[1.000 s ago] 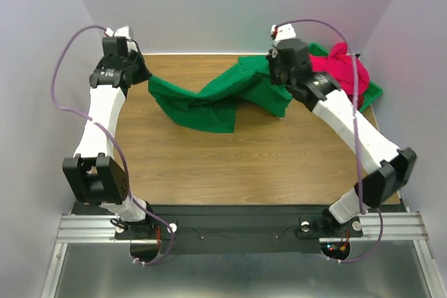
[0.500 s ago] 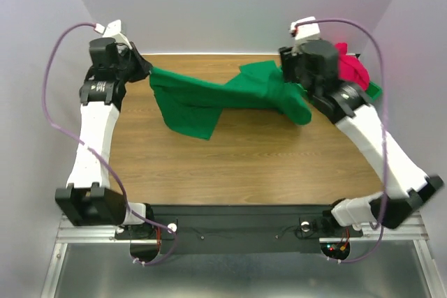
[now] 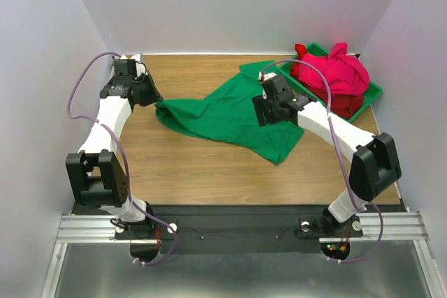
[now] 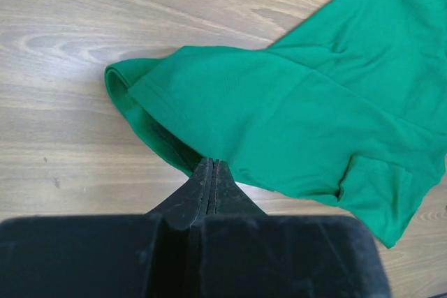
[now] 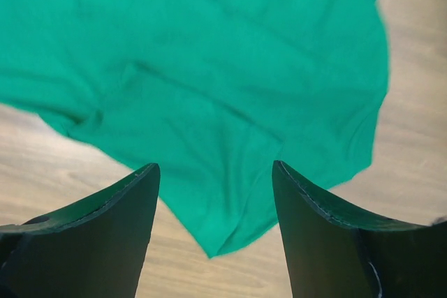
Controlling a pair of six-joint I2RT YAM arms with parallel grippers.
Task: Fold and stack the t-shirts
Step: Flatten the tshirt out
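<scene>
A green t-shirt [image 3: 230, 116] lies spread and rumpled across the middle of the table. My left gripper [image 3: 149, 95] is raised at the shirt's left end. In the left wrist view its jaws [image 4: 211, 163] are pressed shut on the shirt's hem [image 4: 279, 130]. My right gripper [image 3: 267, 111] hangs over the right part of the shirt. Seen from the right wrist, this gripper [image 5: 215, 169] is open, with the green cloth [image 5: 209, 88] lying below and nothing between the fingers. A pink t-shirt [image 3: 334, 71] and a darker red one [image 3: 344, 105] are heaped in the bin.
The green plastic bin [image 3: 376, 91] stands at the table's back right corner, just behind my right arm. Bare wood [image 3: 209, 172] shows in front of the shirt. Walls close in the left, back and right sides.
My right gripper has opened and let go of the green t-shirt. Both arms have come down, and the shirt, stretched in the air before, now lies on the table. The left gripper stays shut.
</scene>
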